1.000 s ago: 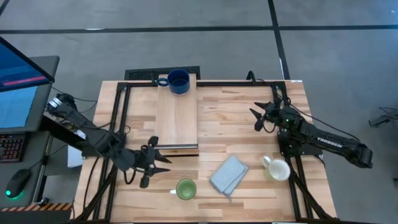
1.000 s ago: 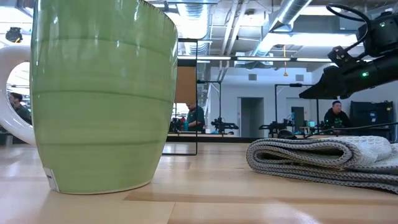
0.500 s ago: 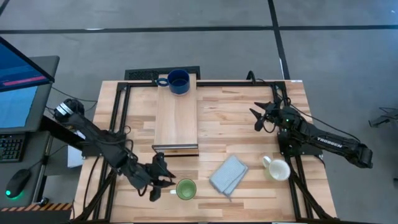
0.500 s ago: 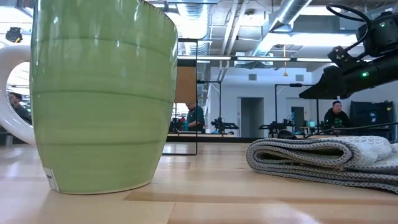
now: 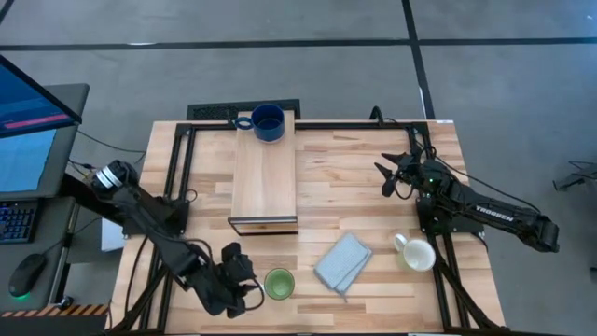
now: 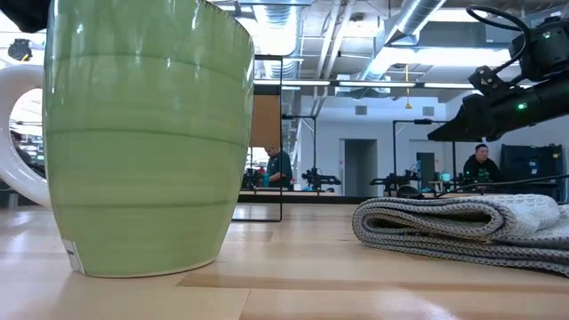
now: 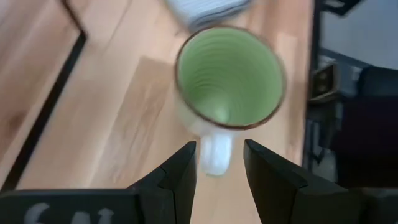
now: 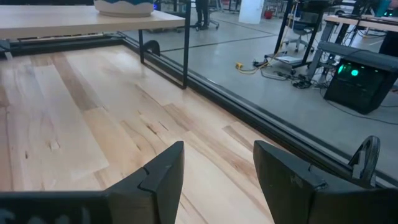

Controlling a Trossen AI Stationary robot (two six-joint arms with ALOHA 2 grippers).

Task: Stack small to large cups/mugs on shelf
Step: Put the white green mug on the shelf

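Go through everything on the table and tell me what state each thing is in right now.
Blue mug: upright, on the far end of the shelf.
Green mug: upright on the table, empty, handle toward the left gripper.
White mug: upright on the table.
Cloth: folded, flat between green and white mugs.
Left gripper: jaws open, lined up either side of the green mug's handle.
Right gripper: open, empty, above bare table.

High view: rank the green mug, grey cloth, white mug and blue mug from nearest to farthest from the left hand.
1. Green mug, right beside the left hand.
2. Grey cloth, front centre.
3. White mug, front right.
4. Blue mug, far end of the shelf.
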